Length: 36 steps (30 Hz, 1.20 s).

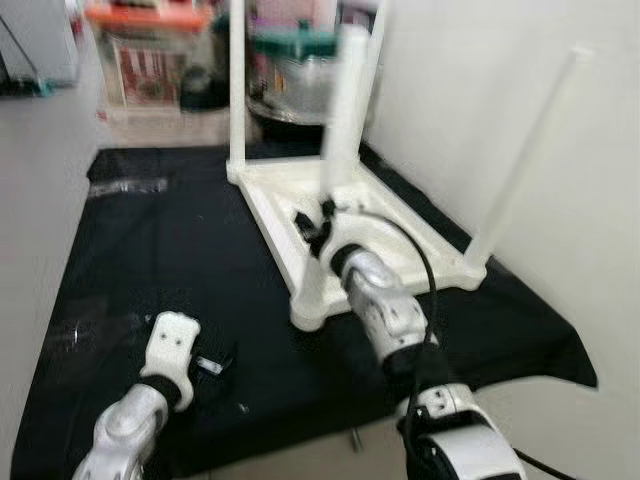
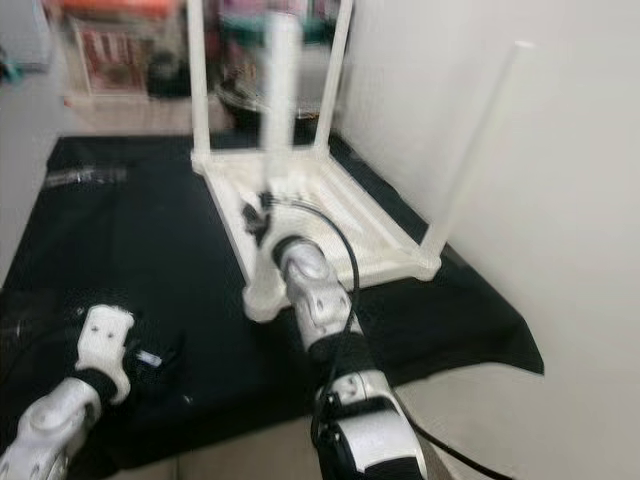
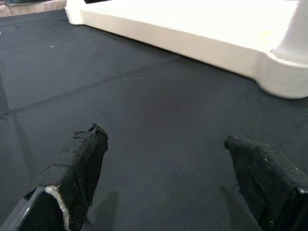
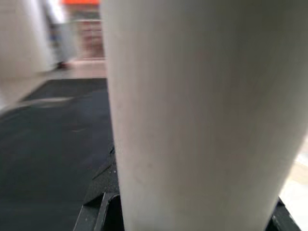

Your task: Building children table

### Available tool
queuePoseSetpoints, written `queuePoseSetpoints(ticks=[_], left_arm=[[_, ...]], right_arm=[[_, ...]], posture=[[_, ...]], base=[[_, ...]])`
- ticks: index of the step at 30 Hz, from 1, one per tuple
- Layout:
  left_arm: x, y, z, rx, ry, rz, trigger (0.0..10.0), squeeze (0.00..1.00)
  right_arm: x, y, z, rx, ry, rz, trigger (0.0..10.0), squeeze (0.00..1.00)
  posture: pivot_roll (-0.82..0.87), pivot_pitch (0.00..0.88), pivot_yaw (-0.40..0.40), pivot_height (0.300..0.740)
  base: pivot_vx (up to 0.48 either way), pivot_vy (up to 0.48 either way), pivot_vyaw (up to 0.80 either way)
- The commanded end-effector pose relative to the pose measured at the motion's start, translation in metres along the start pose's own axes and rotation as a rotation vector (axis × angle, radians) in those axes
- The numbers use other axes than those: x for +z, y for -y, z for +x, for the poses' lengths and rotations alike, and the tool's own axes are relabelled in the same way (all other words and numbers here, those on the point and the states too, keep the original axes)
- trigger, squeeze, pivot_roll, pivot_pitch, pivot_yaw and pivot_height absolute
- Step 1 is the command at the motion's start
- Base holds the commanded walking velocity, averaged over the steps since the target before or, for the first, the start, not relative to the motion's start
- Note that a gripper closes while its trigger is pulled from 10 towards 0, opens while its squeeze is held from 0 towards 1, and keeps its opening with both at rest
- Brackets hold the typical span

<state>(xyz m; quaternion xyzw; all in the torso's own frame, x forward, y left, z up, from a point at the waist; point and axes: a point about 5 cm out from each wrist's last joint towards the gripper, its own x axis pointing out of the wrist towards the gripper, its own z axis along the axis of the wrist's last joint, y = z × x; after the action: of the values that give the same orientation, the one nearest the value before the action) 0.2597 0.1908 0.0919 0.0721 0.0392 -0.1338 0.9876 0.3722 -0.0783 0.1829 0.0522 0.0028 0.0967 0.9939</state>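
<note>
Gripping the fourth leg (image 1: 345,110) low on its shaft: right gripper (image 1: 322,222) has its fingers clamped on the white tube, which fills the right wrist view (image 4: 192,115) with black pads visible on either side at its base. Leg is roughly upright, blurred, standing over the underside of the upturned children table top (image 1: 370,225), already in the near corner socket. Three other legs already stand in their corners: far left (image 1: 237,85), far right (image 1: 375,60), near right (image 1: 528,160). Table top lies upside down on a black mat (image 1: 150,250) on a raised surface, at 1 o'clock from the robot. Left gripper (image 3: 168,178) hovers low over the mat at 10 o'clock, fingers apart, holding nothing; table edge just ahead of it. Handling guess: leg is a light, stiff, smooth plastic or painted tube, so slippery and prone to rotating in the pads; a low grip near the mating end gives best control over alignment. Top looks like rigid moulded plastic, light enough to skate on the mat when pushed, so bracing with the left would help. Boxes (image 1: 150,60) in the background carry print, too blurred to read.
</note>
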Motion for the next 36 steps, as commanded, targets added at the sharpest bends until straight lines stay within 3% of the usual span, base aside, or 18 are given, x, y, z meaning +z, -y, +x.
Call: queuePoseSetpoints(ticks=[1,3,6,7,10,16,19,22,23,24,26,29,30,31,32,34,36], left_arm=[[0.002,0.005,0.001,-0.024,0.003,-0.008,10.0,0.00],[0.002,0.004,0.002,-0.033,-0.001,-0.005,10.0,0.00],[0.002,0.004,0.002,-0.036,-0.003,-0.004,10.0,0.00],[0.002,0.005,0.003,-0.039,-0.001,-0.005,10.0,0.00],[0.002,0.009,0.004,-0.042,0.002,-0.011,10.0,0.00],[0.000,0.008,0.001,-0.031,-0.001,-0.015,10.0,0.00],[-0.001,0.006,-0.001,-0.027,-0.005,-0.016,10.0,0.00],[0.001,0.009,0.003,-0.034,-0.001,-0.014,10.0,0.00],[0.001,0.009,0.003,-0.034,-0.001,-0.014,10.0,0.00],[0.002,0.010,0.004,-0.038,0.002,-0.013,10.0,0.00],[0.002,0.010,0.004,-0.038,0.002,-0.013,10.0,0.00],[0.007,0.010,0.006,-0.028,0.021,-0.014,10.0,0.00],[0.007,0.010,0.006,-0.028,0.021,-0.014,10.0,0.00],[0.005,0.010,0.003,-0.021,0.017,-0.015,10.0,0.00],[0.005,0.010,0.003,-0.021,0.017,-0.015,10.0,0.00],[0.001,0.012,-0.002,-0.008,0.007,-0.023,10.0,0.00],[0.000,0.014,-0.003,-0.001,0.007,-0.032,10.0,0.00]], right_arm=[[-0.028,0.004,-0.014,-0.086,-0.091,0.027,0.0,0.00],[-0.022,-0.007,-0.018,-0.044,-0.055,0.009,10.0,0.00],[-0.019,-0.011,-0.019,-0.016,-0.040,-0.011,10.0,0.00],[-0.014,-0.019,-0.019,0.034,-0.001,-0.032,10.0,1.00],[-0.002,-0.027,-0.018,0.143,0.066,-0.003,10.0,1.00],[0.014,-0.034,-0.018,0.190,0.105,0.020,10.0,1.00],[0.036,-0.070,-0.020,0.325,0.148,0.027,10.0,1.00],[0.039,-0.106,-0.019,0.429,0.135,0.014,10.0,1.00],[0.039,-0.106,-0.019,0.429,0.135,0.014,10.0,1.00],[0.038,-0.116,-0.019,0.456,0.128,0.007,10.0,1.00],[0.038,-0.116,-0.019,0.456,0.128,0.007,10.0,1.00],[0.019,-0.160,-0.013,0.579,0.018,-0.020,10.0,1.00],[0.019,-0.160,-0.013,0.579,0.018,-0.020,10.0,1.00],[0.015,-0.175,-0.014,0.621,-0.009,-0.039,10.0,1.00],[0.015,-0.175,-0.014,0.621,-0.009,-0.039,10.0,1.00],[0.016,-0.196,-0.016,0.681,-0.024,-0.064,10.0,1.00],[0.019,-0.198,-0.017,0.690,-0.022,-0.058,10.0,1.00]], posture=[[0.17,0.000,-0.096,0.740],[0.16,0.000,-0.089,0.740],[0.16,0.000,-0.089,0.740],[0.16,0.000,-0.090,0.740],[0.17,0.000,-0.104,0.740],[0.17,0.000,-0.104,0.740],[0.17,0.000,-0.105,0.740],[0.18,0.000,-0.109,0.740],[0.18,0.000,-0.109,0.740],[0.19,0.000,-0.115,0.740],[0.19,0.000,-0.115,0.740],[0.24,0.000,-0.156,0.740],[0.24,0.000,-0.156,0.740],[0.25,0.000,-0.166,0.740],[0.25,0.000,-0.166,0.740],[0.26,0.000,-0.181,0.740],[0.26,0.000,-0.182,0.740]], base=[[0.000,0.000,0.00],[0.000,0.000,0.00],[0.000,0.000,0.00],[0.000,0.000,0.00],[0.000,0.000,0.00],[0.000,0.000,0.00],[0.000,0.000,0.00],[0.000,0.000,0.00],[0.000,0.000,0.00],[0.000,0.000,0.00],[0.000,0.000,0.00],[0.000,0.000,0.00],[0.000,0.000,0.00],[0.000,0.000,0.00],[0.000,0.000,0.00],[0.000,0.000,0.00],[0.000,0.000,0.00]])
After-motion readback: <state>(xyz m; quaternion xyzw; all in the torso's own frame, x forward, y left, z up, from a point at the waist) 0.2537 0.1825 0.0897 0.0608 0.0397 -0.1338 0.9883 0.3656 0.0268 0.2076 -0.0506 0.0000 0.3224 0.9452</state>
